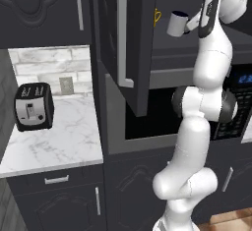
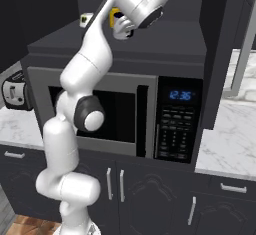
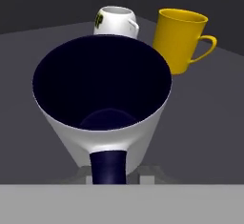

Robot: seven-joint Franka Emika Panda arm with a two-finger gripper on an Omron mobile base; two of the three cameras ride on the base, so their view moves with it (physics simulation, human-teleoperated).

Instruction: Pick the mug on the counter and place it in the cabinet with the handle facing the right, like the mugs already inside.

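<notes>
Left base view: arm raised high, gripper (image 1: 193, 24) up at the open cabinet (image 1: 129, 43), above the microwave (image 1: 197, 112). Mug (image 1: 176, 23) at the fingertips, inside the cabinet opening, off the counter (image 1: 54, 141). Thin yellow loop (image 1: 157, 16) just left of the mug, behind the door edge. Toaster (image 1: 33, 106) far down on the counter, well apart from the mug.

Right base view: gripper (image 2: 120, 26) above the microwave (image 2: 125, 114) top, mostly hidden by the wrist. Small yellow patch just beside it; mug itself not clear to tell here.

Hand view: mug (image 3: 102, 99) very close, dark inside facing the camera, handle (image 3: 108, 167) pointing down between the finger tips. Gripper (image 3: 116, 173) nearly pressed together around the handle; pinching or already loose, cannot tell. Behind, white mug (image 3: 116, 22) and yellow mug (image 3: 180, 39) standing upright on the shelf, handles to the right.
</notes>
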